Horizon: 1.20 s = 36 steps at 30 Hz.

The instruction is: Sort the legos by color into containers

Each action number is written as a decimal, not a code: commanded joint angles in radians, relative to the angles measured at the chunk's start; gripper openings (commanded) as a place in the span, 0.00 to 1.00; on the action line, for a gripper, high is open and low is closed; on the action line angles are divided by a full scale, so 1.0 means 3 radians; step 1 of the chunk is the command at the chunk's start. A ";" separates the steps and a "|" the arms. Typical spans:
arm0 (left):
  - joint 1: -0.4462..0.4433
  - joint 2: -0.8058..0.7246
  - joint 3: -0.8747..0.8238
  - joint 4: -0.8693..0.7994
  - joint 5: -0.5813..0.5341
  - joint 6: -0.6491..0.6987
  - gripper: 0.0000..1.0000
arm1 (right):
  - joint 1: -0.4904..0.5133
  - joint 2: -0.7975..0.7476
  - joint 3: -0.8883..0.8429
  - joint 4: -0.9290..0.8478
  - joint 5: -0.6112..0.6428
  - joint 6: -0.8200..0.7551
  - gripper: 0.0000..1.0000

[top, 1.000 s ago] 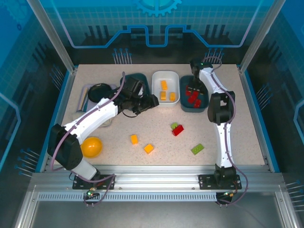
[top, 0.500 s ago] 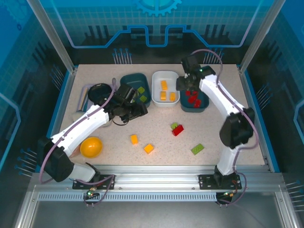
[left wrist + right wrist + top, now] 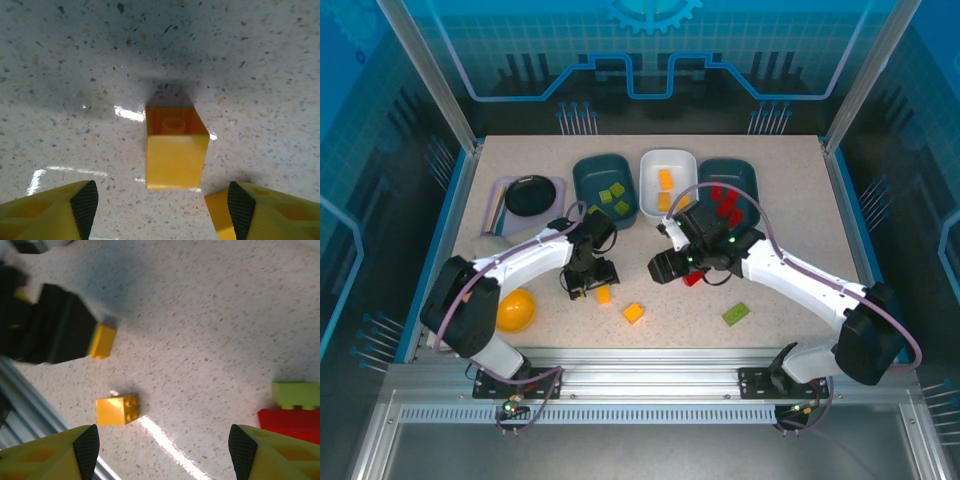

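"So, what's way over on the left?"

"A yellow bowl [image 3: 515, 309] near the front of the table [image 3: 790, 230], and a black round dish [image 3: 533, 194] at the back."

"What about the left gripper [image 3: 160, 200]?"

"It's low over the table with its two fingers spread apart. It holds nothing. An orange-yellow brick [image 3: 175, 155] lies flat just ahead of the gap and touches neither finger."

"Is there another one close by?"

"Yes, a second orange-yellow brick [image 3: 634, 313] is a bit to the right, nearer the front edge."

"And the trays at the back?"

"The left teal tray [image 3: 582, 170] has green bricks [image 3: 612, 194] in it. The white tray [image 3: 668, 155] has orange-yellow bricks [image 3: 666, 180]. The right teal tray [image 3: 740, 165] has red bricks [image 3: 725, 200]."

"Where's the right gripper [image 3: 162, 450]?"

"Over the middle of the table. Its fingers are wide apart too, with nothing between them."

"Anything left on the right side?"

"A red brick [image 3: 290, 425] lies on the table with a small green brick [image 3: 296, 394] right against it. One more green brick [image 3: 735, 314] lies by itself nearer the front."
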 commanded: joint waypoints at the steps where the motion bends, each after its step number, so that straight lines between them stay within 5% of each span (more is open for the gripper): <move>1: 0.0004 0.0185 0.0053 0.0136 0.0071 0.0094 0.70 | 0.0052 -0.0189 -0.0063 0.0095 -0.0079 0.0103 0.72; 14: -0.0060 0.0239 0.0232 0.0056 -0.0088 0.0094 0.30 | 0.0006 -0.0381 -0.0059 -0.0020 0.0149 0.0167 0.70; 23: -0.0059 0.0526 0.1504 0.0016 -0.0054 0.0173 0.28 | -0.0700 -0.0656 -0.0092 0.0313 0.0216 0.0703 0.68; 36: 0.0021 0.2191 0.3862 -0.0089 -0.0165 0.0330 0.28 | -0.1363 -0.0264 0.0228 0.0767 -0.0131 0.1086 0.68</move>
